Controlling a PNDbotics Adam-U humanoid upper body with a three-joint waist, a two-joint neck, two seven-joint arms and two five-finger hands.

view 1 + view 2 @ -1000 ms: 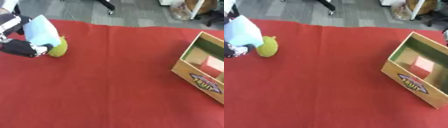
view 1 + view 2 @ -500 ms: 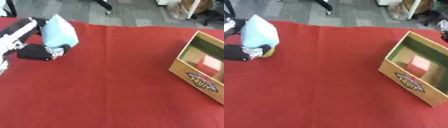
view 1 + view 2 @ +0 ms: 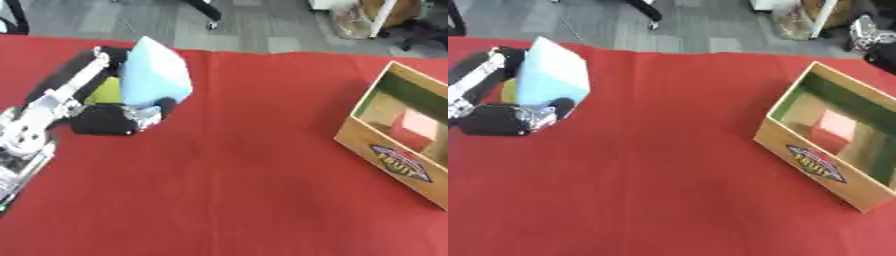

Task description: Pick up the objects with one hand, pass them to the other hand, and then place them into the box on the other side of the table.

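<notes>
Work surface: table covered in a red cloth (image 3: 245,190), with grey floor beyond its far edge. Left side: the robot's black left hand (image 3: 109,119), on a silver-jointed arm entering from the lower left, with fingers and thumb curled round a pale blue, block-shaped soft object (image 3: 154,75); the block stands tilted, its upper corner toward the far edge of the table. Tucked behind the block and against the hand, a yellow-green rounded object (image 3: 105,91), only partly visible; whether it rests on the cloth or is carried by the hand cannot be told. Right side: an open tan cardboard box with a green lining and a printed diamond-shaped label on its near wall (image 3: 811,161), set askew on the cloth, well apart from the hand and block. Inside the box, a pink cube-like item (image 3: 834,132) lying on the bottom. Far right upper corner, right eye view: a black and silver hand (image 3: 870,34), beyond the box; its fingers cannot be made out.
</notes>
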